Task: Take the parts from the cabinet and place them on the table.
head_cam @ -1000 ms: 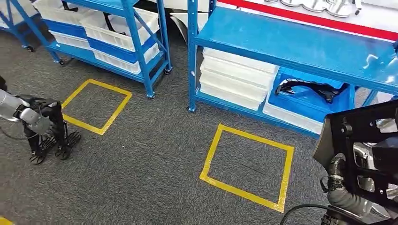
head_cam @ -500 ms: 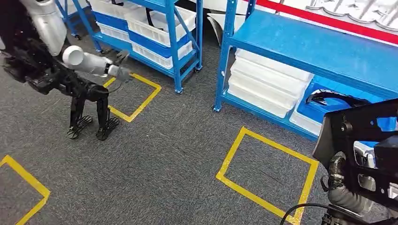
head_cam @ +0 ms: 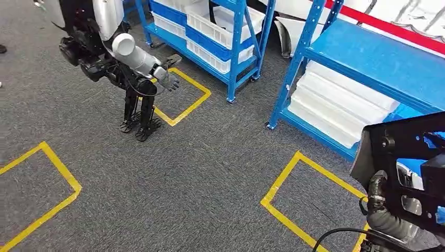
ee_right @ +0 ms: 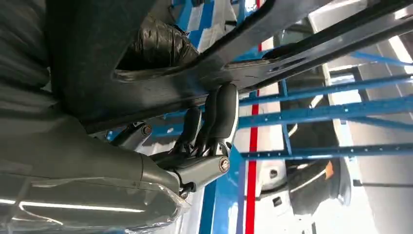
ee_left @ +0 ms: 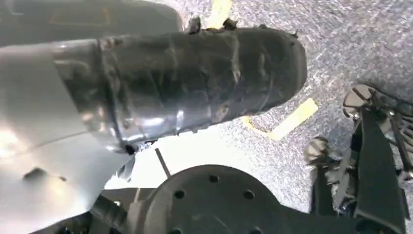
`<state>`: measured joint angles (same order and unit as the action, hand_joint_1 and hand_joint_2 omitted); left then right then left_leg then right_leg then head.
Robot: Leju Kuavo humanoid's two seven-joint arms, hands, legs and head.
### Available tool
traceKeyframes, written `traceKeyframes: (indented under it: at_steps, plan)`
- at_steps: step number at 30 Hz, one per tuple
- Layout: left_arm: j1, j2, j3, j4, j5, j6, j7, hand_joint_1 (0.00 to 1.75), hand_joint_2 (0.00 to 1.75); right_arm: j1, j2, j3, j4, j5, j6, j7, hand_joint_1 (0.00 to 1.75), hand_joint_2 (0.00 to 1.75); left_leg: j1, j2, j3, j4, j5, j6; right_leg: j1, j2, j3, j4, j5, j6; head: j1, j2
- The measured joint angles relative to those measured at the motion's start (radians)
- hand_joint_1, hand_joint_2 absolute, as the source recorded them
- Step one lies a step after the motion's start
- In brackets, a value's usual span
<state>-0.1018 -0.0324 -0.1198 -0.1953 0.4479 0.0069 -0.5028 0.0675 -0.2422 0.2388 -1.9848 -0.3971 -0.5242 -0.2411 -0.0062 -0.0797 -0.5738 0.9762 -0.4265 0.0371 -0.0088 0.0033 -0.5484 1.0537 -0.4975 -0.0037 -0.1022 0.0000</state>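
Grey carpet (head_cam: 183,173) below; right hand (ee_right: 204,131) grips black part (head_cam: 404,157).

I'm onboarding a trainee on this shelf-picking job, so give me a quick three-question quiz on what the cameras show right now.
1. True or false: the right hand grips a black part.
2. Multiple choice: the yellow tape squares are laid on A) grey carpet, B) white tiles, C) bare wood.
3. Fill in: the white bins sit in shelving whose frame is painted ____.

Key: 1 true; 2 A, the floor is grey carpet; 3 blue.
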Motion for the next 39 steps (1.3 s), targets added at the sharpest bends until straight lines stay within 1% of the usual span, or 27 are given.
traceKeyframes:
  at_steps: [1,2,5,6,7,8,10,11,12,13,15,16,17,18,21,22,23,25,26,27,29,31,32,36,37,38,39]
  plan:
    - [0.0,0.0,0.0,0.0,-0.001,-0.001,0.0,0.0,0.0,-0.003,-0.001,-0.001,-0.002,-0.005,0.004,-0.002,1.75,1.75,0.006,-0.003,-0.001,0.0,0.002,0.0,0.013,0.012,0.036,-0.076,0.022,-0.023,-0.002,0.0]
    - [0.0,-0.001,0.0,0.0,-0.001,-0.001,0.0,0.0,0.0,-0.005,0.0,-0.001,-0.003,-0.008,0.007,-0.003,1.75,1.75,-0.002,-0.008,-0.006,0.0,0.006,-0.006,0.015,0.002,0.04,-0.095,0.018,-0.027,-0.001,0.0]
    - [0.002,-0.003,0.0,0.0,-0.001,0.0,-0.002,0.0,0.0,-0.007,0.001,-0.001,-0.003,-0.013,0.013,-0.007,1.75,1.75,0.006,-0.009,-0.012,-0.005,0.014,-0.022,0.021,0.0,0.036,-0.101,0.028,-0.02,0.002,0.0]
    - [0.002,-0.003,0.0,0.0,-0.001,0.0,-0.002,0.0,0.0,-0.008,0.002,0.0,-0.003,-0.014,0.014,-0.007,1.75,1.75,0.001,-0.006,-0.014,-0.002,0.012,-0.027,0.01,-0.004,0.042,-0.125,0.042,-0.018,0.002,0.0]
    - [0.002,-0.003,0.0,0.0,-0.001,0.001,-0.003,0.0,0.0,-0.009,0.003,0.0,-0.003,-0.015,0.014,-0.008,1.75,1.75,-0.001,0.017,-0.02,0.015,-0.005,-0.03,0.006,-0.011,0.05,-0.137,0.05,-0.014,0.0,0.0]
    - [0.002,-0.003,0.0,0.0,-0.001,0.001,-0.004,0.0,0.0,-0.01,0.004,0.001,-0.003,-0.014,0.014,-0.009,1.75,1.75,-0.002,0.04,-0.043,0.069,-0.05,-0.035,0.005,-0.013,0.05,-0.146,0.055,-0.019,-0.002,0.0]
    - [0.001,0.005,0.0,0.0,-0.002,0.0,-0.005,0.0,0.0,-0.009,0.006,0.001,-0.003,-0.014,0.015,-0.011,1.75,1.75,0.006,0.064,-0.112,0.235,-0.137,-0.045,0.002,-0.022,0.047,-0.145,0.058,-0.017,-0.003,0.0]
    - [0.001,0.009,0.0,0.0,-0.002,0.0,-0.006,0.0,0.0,-0.008,0.008,0.002,-0.002,-0.014,0.015,-0.011,1.75,1.75,0.009,0.067,-0.135,0.296,-0.158,-0.051,0.001,-0.028,0.045,-0.145,0.059,-0.016,-0.003,0.0]
    - [0.001,0.011,0.0,0.0,-0.002,0.0,-0.006,0.0,0.0,-0.008,0.01,0.003,-0.001,-0.014,0.016,-0.012,1.75,1.75,0.013,0.068,-0.138,0.313,-0.156,-0.055,-0.001,-0.032,0.044,-0.143,0.06,-0.014,-0.003,0.0]
    - [0.001,0.015,0.0,0.0,-0.003,0.0,-0.009,0.0,0.0,-0.009,0.012,0.003,0.0,-0.015,0.017,-0.015,1.75,1.75,0.017,0.068,-0.116,0.283,-0.133,-0.062,-0.004,-0.036,0.042,-0.14,0.06,-0.011,-0.002,0.0]
    - [0.001,0.016,0.0,0.0,-0.003,0.0,-0.013,0.0,0.0,-0.011,0.015,0.005,0.003,-0.015,0.021,-0.018,1.75,1.75,0.026,0.073,-0.013,0.111,-0.055,-0.074,-0.013,-0.04,0.037,-0.125,0.054,0.001,-0.003,0.0]
    - [0.001,0.016,0.0,0.0,-0.003,0.0,-0.013,0.0,0.0,-0.013,0.016,0.005,0.003,-0.015,0.022,-0.018,1.75,1.75,0.033,0.082,0.039,0.025,-0.035,-0.081,-0.012,-0.042,0.033,-0.11,0.047,0.011,-0.004,0.0]
    - [-0.002,0.016,0.0,0.0,-0.003,-0.001,-0.013,0.0,0.0,-0.014,0.017,0.005,0.003,-0.015,0.022,-0.019,1.75,1.75,0.03,0.076,0.044,0.009,-0.056,-0.075,-0.007,-0.041,0.022,-0.094,0.04,0.02,-0.008,0.0]
    - [-0.003,0.016,0.0,0.0,-0.003,-0.001,-0.013,0.0,0.0,-0.016,0.018,0.006,0.003,-0.015,0.026,-0.02,1.75,1.75,0.03,0.067,0.036,0.013,-0.05,-0.056,-0.008,-0.042,0.019,-0.09,0.041,0.024,-0.002,0.0]
    - [-0.002,0.016,0.0,0.0,-0.003,-0.001,-0.014,0.0,0.0,-0.02,0.019,0.009,0.003,-0.015,0.032,-0.021,1.75,1.75,0.031,0.063,0.027,0.013,-0.042,-0.033,-0.012,-0.044,0.016,-0.092,0.047,0.037,-0.002,0.0]
    - [-0.002,0.011,0.0,0.0,-0.003,0.001,-0.016,0.0,0.0,-0.021,0.019,0.01,0.004,-0.015,0.034,-0.022,1.75,1.75,0.032,0.061,0.026,0.012,-0.038,-0.027,-0.012,-0.036,0.009,-0.078,0.031,0.042,0.0,0.0]
    - [-0.002,0.004,0.0,0.0,-0.003,0.001,-0.017,0.0,0.0,-0.024,0.019,0.01,0.004,-0.015,0.035,-0.023,1.75,1.75,0.032,0.059,0.022,0.012,-0.035,-0.022,-0.013,-0.026,-0.012,-0.029,-0.006,0.044,0.002,0.0]
    - [-0.004,-0.002,0.0,0.0,-0.003,0.001,-0.018,0.0,0.0,-0.027,0.019,0.011,0.006,-0.016,0.035,-0.023,1.75,1.75,0.029,0.053,0.013,0.012,-0.029,-0.014,-0.013,-0.017,-0.087,0.141,-0.091,0.048,0.003,0.0]
    - [-0.003,-0.005,0.0,0.0,-0.003,0.001,-0.018,0.0,0.0,-0.027,0.019,0.012,0.008,-0.016,0.036,-0.023,1.75,1.75,0.026,0.048,0.009,0.013,-0.028,-0.012,-0.013,-0.017,-0.123,0.218,-0.118,0.047,0.003,0.0]
    - [-0.002,-0.006,0.0,0.0,-0.003,0.001,-0.018,0.0,0.0,-0.027,0.019,0.014,0.012,-0.02,0.037,-0.023,1.75,1.75,0.023,0.043,0.007,0.013,-0.026,-0.011,-0.012,-0.017,-0.136,0.249,-0.12,0.044,0.003,0.0]
    - [-0.002,-0.006,0.0,0.0,-0.004,0.0,-0.02,0.0,0.0,-0.027,0.019,0.017,0.016,-0.022,0.038,-0.026,1.75,1.75,0.017,0.032,0.007,0.013,-0.024,-0.01,-0.011,-0.015,-0.093,0.167,-0.06,0.03,0.003,0.0]
    - [-0.004,-0.006,0.0,0.0,-0.005,-0.001,-0.021,0.0,0.0,-0.03,0.019,0.02,0.017,-0.023,0.042,-0.03,1.75,1.75,0.012,0.02,0.009,0.012,-0.021,-0.012,-0.002,0.004,0.004,-0.026,0.027,0.002,0.003,0.0]
    - [-0.004,-0.006,0.0,0.0,-0.006,-0.002,-0.021,0.0,0.0,-0.034,0.018,0.021,0.017,-0.024,0.045,-0.032,1.75,1.75,0.013,0.018,0.007,0.013,-0.019,-0.015,0.002,0.022,0.029,-0.074,0.02,-0.017,0.002,0.0]
    - [-0.002,-0.01,0.0,0.0,-0.007,-0.001,-0.021,0.0,0.0,-0.038,0.019,0.029,0.017,-0.026,0.049,-0.035,1.75,1.75,0.018,0.005,-0.002,0.005,-0.008,-0.042,0.009,0.006,0.029,-0.1,0.031,-0.013,0.005,0.0]
    - [-0.002,-0.01,0.0,0.0,-0.007,-0.001,-0.021,0.0,0.0,-0.038,0.019,0.031,0.017,-0.026,0.05,-0.035,1.75,1.75,0.018,0.02,-0.003,0.015,-0.016,-0.043,-0.002,-0.006,0.04,-0.122,0.044,-0.007,0.002,0.0]
    - [-0.003,-0.01,0.0,0.0,-0.007,-0.001,-0.019,0.0,0.0,-0.038,0.02,0.031,0.017,-0.028,0.05,-0.035,1.75,1.75,0.015,0.042,-0.016,0.041,-0.04,-0.048,-0.001,-0.008,0.044,-0.131,0.047,-0.01,0.002,0.0]
    - [-0.003,-0.009,0.0,0.0,-0.007,-0.001,-0.019,0.0,0.0,-0.039,0.02,0.031,0.017,-0.029,0.05,-0.035,1.75,1.75,0.015,0.054,-0.047,0.108,-0.085,-0.051,-0.001,-0.013,0.043,-0.132,0.049,-0.013,0.002,0.0]
